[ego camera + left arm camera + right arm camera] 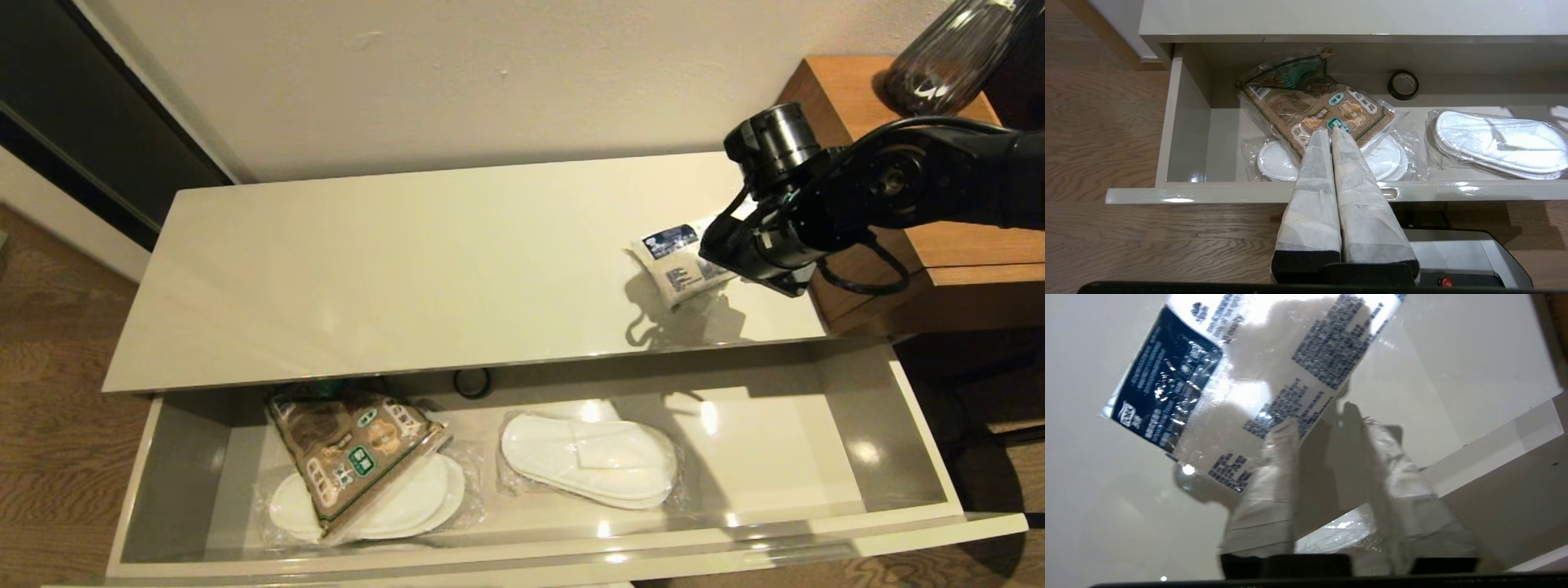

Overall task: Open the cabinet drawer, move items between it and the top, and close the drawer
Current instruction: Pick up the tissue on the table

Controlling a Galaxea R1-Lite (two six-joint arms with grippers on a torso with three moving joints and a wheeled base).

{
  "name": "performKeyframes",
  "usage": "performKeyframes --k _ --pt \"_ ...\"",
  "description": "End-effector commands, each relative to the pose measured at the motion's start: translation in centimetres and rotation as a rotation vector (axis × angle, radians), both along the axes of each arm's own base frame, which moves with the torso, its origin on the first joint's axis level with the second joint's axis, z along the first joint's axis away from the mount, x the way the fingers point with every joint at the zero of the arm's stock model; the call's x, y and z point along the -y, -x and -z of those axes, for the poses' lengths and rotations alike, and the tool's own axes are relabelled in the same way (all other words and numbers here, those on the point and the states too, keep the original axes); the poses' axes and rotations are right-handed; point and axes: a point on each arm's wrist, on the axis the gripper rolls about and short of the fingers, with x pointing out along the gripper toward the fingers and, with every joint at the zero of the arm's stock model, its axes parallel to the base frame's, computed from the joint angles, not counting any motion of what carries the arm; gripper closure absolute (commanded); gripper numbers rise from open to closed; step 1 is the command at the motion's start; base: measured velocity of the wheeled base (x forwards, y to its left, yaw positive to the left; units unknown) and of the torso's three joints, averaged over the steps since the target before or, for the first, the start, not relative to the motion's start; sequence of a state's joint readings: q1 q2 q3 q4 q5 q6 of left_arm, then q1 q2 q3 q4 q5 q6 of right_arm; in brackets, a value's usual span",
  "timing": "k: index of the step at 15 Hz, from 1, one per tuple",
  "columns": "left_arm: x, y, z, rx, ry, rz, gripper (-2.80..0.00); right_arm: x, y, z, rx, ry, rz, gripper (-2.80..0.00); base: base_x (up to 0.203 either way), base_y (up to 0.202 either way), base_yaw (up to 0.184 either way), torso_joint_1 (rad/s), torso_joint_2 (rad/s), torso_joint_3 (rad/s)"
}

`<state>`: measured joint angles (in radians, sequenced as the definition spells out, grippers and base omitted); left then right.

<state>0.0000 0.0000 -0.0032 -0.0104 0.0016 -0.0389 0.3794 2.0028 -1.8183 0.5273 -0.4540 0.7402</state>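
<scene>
Right gripper [1323,424] stands over the tissue pack [678,261] on the cabinet top [424,269], jaws parted with a gap between them; whether a pad grazes the pack's edge is unclear. Advice: lift straight clear without dragging the wrapper. Left gripper [1331,136] is closed, parked before the open drawer [922,457], which holds the snack bag [351,449], tape roll [1403,85] and wrapped slippers [592,459].

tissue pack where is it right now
In the head view the tissue pack lies on the cabinet top, at its right end by the brown side table, with the right pincer open at its edge.
</scene>
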Motion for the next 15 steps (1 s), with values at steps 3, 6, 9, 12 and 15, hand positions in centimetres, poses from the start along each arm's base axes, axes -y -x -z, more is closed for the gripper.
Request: performKeyframes --k 3,6,9,12,15 --pt "0.0 0.0 0.0 -0.001 0.001 0.000 0.00 -0.1 0.2 -0.8 0.025 -0.004 -0.007 -2.80 0.000 0.000 0.000 0.000 0.00 0.000" --pt "0.0 0.0 0.0 -0.001 0.001 0.000 0.00 -0.3 -0.4 -1.1 0.073 -0.006 -0.020 -2.80 0.000 0.000 0.000 0.000 0.00 0.000" --pt "0.0 0.0 0.0 -0.001 0.001 0.000 0.00 -0.9 -1.9 0.1 0.099 0.002 -0.028 -2.80 0.000 0.000 0.000 0.000 0.00 0.000" --pt "0.0 0.0 0.0 -0.001 0.001 0.000 0.00 -1.1 -2.6 0.4 0.104 0.008 -0.030 -2.80 0.000 0.000 0.000 0.000 0.00 0.000" --pt "0.0 0.0 0.0 -0.001 0.001 0.000 0.00 -1.4 -3.9 1.7 0.098 0.021 -0.035 -2.80 0.000 0.000 0.000 0.000 0.00 0.000"
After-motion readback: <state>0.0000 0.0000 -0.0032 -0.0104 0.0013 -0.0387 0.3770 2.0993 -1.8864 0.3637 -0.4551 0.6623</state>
